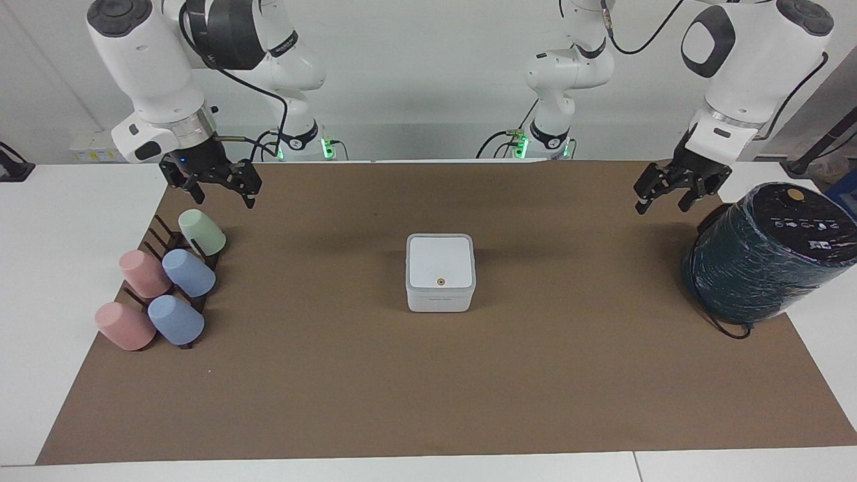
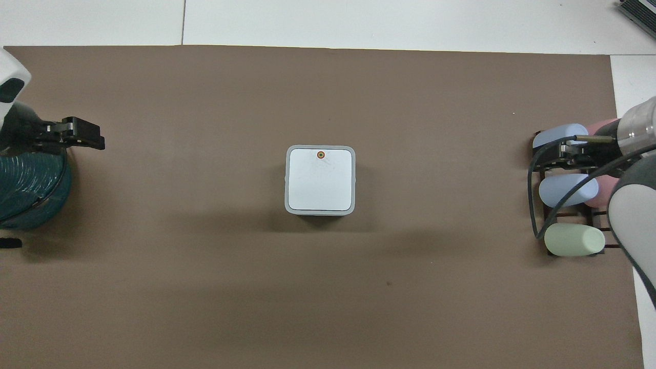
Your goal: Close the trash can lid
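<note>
Seen in full only from the facing camera: left gripper [image 1: 661,198] with jaws spread wide and empty, hanging over the brown mat [image 1: 428,375] just beside the large dark teal wrapped cylinder [image 1: 763,254]; from overhead only its tips, partly over that cylinder. Right gripper [image 1: 218,190] waiting with jaws open and empty, above the dark rack [image 1: 175,249] of pastel plastic cups [image 1: 189,273] lying on their sides. Midway between both pairs of jaws, well apart from each: small white square plastic trash can [image 1: 440,298] with flat white lid [image 1: 440,261] lying shut, orange-brown dot [image 2: 321,154] at the lid edge farther from the robots. Contents hidden. Bare mat all around the can.
</note>
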